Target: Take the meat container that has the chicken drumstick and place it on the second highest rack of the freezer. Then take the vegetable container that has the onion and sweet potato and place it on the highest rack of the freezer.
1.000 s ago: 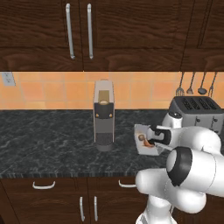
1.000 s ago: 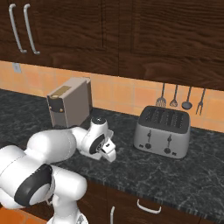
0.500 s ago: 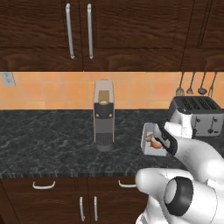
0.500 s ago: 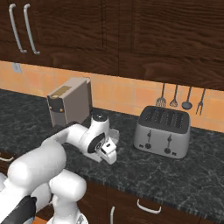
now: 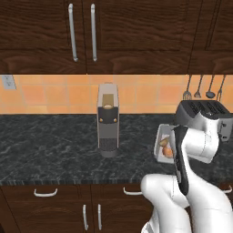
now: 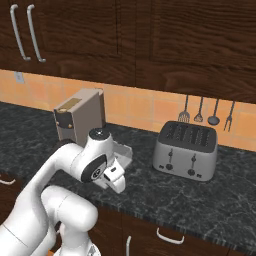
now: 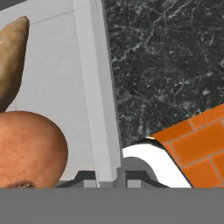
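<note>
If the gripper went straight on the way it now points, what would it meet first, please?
The gripper is shut on the vegetable container's rim, so pushing on would likely drive along that wall; beyond it lies the dark counter, though depth is unclear.

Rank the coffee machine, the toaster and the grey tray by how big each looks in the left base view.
1. Coffee machine, clearly largest.
2. Toaster, partly hidden behind the arm.
3. Grey tray, mostly covered, so its true extent is unsure.

1 vegetable container (image 7: 94,87), 1 onion (image 7: 28,148), 1 sweet potato (image 7: 11,61), 1 toaster (image 6: 186,150).
</note>
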### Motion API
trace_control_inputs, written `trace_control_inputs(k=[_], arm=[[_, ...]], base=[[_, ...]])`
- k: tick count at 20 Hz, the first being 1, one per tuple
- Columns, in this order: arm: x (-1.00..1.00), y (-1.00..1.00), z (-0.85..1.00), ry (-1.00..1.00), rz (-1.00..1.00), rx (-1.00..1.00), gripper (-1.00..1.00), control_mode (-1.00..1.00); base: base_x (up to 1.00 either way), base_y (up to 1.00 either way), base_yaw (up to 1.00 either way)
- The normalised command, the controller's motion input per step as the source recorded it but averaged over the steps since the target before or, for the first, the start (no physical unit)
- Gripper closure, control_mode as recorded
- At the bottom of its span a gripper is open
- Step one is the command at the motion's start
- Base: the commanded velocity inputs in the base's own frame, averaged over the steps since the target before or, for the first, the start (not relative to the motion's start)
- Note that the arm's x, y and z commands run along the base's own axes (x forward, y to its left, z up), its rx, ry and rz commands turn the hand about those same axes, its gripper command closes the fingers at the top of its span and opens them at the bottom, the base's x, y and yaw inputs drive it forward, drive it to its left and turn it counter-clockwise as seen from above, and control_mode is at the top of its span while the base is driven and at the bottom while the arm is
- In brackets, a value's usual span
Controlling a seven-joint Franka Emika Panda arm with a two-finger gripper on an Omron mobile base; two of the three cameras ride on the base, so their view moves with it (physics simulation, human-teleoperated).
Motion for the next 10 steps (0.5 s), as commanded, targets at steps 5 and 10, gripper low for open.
trace_control_inputs(k=[5,10], arm=[[-0.52,0.0,1.0,0.06,0.0,0.06,1.0,-1.0],[-0.41,0.0,0.88,0.15,0.0,0.05,1.0,-1.0]], base=[[0.0,0.0,0.0],[0.0,0.0,0.0]])
